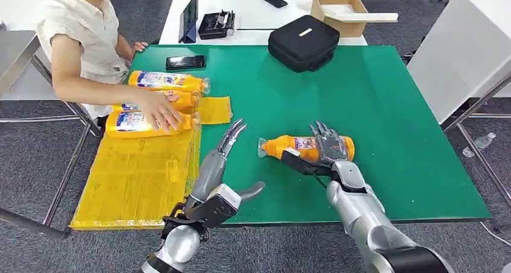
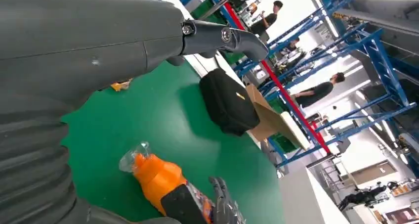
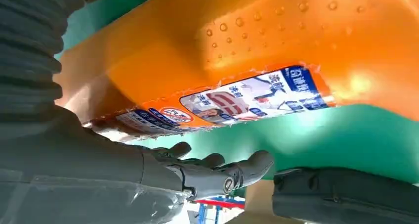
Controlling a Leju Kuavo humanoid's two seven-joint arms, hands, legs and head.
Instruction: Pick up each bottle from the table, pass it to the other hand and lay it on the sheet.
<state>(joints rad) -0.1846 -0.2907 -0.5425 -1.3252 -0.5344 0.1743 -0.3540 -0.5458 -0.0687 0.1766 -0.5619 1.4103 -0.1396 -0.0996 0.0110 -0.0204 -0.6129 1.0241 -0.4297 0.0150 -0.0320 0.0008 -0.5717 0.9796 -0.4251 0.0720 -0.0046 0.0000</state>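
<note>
The green worktop (image 1: 385, 122) is taken as the landmark. Along its left side a yellow sheet (image 1: 138, 176) is spread, running down to the near edge, evidently so that finished bottles are gathered clear of the picking area. At the sheet's far end three orange bottles (image 1: 150, 121) are lain side by side, steadied under a seated person's hand (image 1: 158, 111). Toward the far edge of the worktop, right of centre, a black case (image 1: 303, 41) is set, with a dark phone (image 1: 185, 62) near the far left corner; both are well apart from the action.

Near the middle of the worktop, toward its near edge, the remaining bottle (image 1: 295, 146) is lain on its side, cap pointing toward the sheet. The right hand (image 1: 328, 149) is laid over its label end, fingers draped across the body; whether a firm grip has been closed cannot be told, though the right wrist view shows the bottle pressed close against the palm. The left hand (image 1: 226, 149) is held wide and empty between sheet and bottle, seemingly posted to receive the pass.

Bare green is left between the two hands, so the handover can probably be made low and short; broad free room lies to the right of the bottle, while the near edge is close beneath both wrists
</note>
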